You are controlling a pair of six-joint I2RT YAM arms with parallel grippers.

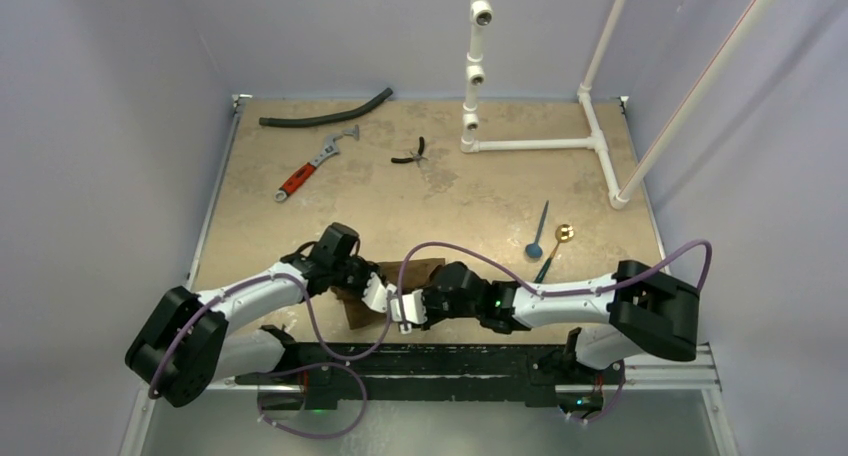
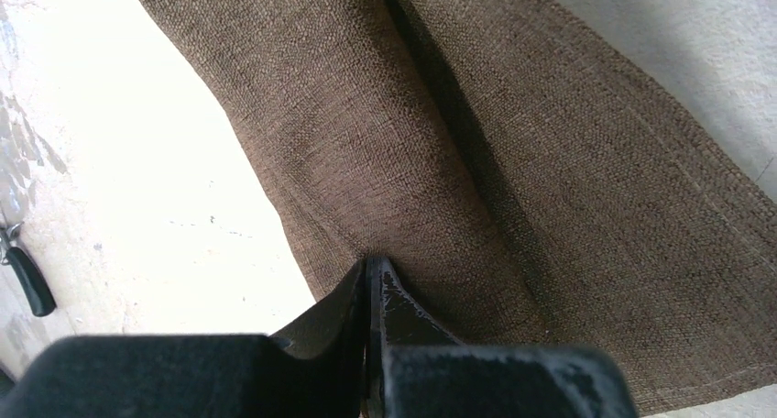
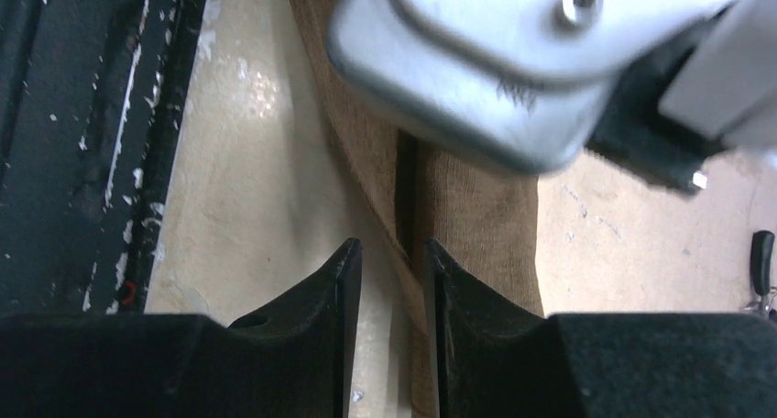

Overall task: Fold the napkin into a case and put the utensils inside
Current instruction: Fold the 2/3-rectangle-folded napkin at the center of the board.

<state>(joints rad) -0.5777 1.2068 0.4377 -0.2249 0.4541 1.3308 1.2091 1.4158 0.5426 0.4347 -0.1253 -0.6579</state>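
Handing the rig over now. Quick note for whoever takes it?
Left gripper: shut, pinching the napkin at its edge.
Right gripper: open, jaws astride the napkin's edge, not clamped.
Utensils: loose on the table, right of the napkin, outside it.
Done: one flap folded over.
To do: finish the case, put the utensils in.

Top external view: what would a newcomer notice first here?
Both arms crowd the dark-brown napkin at the near edge of the table: the left gripper is pinched shut on the cloth, while the right gripper straddles a folded edge with its jaws apart. The utensils lie untouched to the right. A red-handled wrench and a white pipe frame sit at the far side.
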